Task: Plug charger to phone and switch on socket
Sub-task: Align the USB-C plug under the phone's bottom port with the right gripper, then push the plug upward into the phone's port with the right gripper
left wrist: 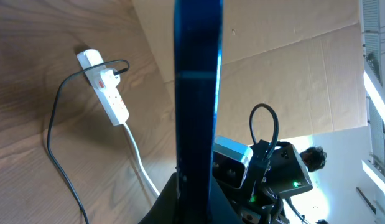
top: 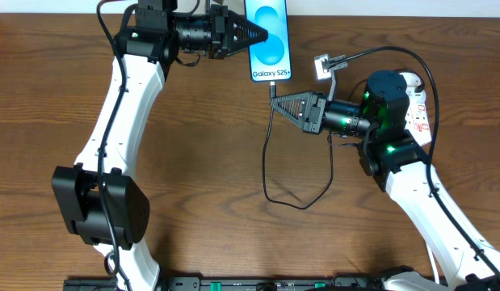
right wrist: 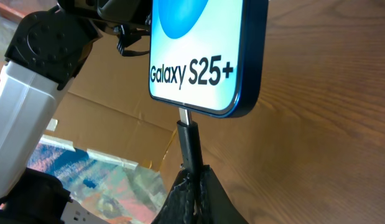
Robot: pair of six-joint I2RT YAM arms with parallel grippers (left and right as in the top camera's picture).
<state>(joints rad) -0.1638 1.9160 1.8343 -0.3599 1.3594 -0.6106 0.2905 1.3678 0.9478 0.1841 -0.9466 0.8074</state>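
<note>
The phone (top: 270, 40) shows a blue-and-white screen reading "Galaxy S25+" at the back of the table. My left gripper (top: 258, 36) is shut on its left edge; the left wrist view shows the phone (left wrist: 197, 93) edge-on between the fingers. My right gripper (top: 275, 101) is shut on the charger plug tip (right wrist: 191, 146), whose metal end sits in the phone's (right wrist: 208, 56) bottom port. The black charger cable (top: 270, 174) loops down over the table. The socket (top: 418, 105), a white power strip, lies at the right behind my right arm, also in the left wrist view (left wrist: 108, 93).
My right wrist camera with black cable sits right of the phone. Brown cardboard (left wrist: 285, 74) stands at the table's left and right sides. The white power-strip cord (left wrist: 139, 155) runs over the wood.
</note>
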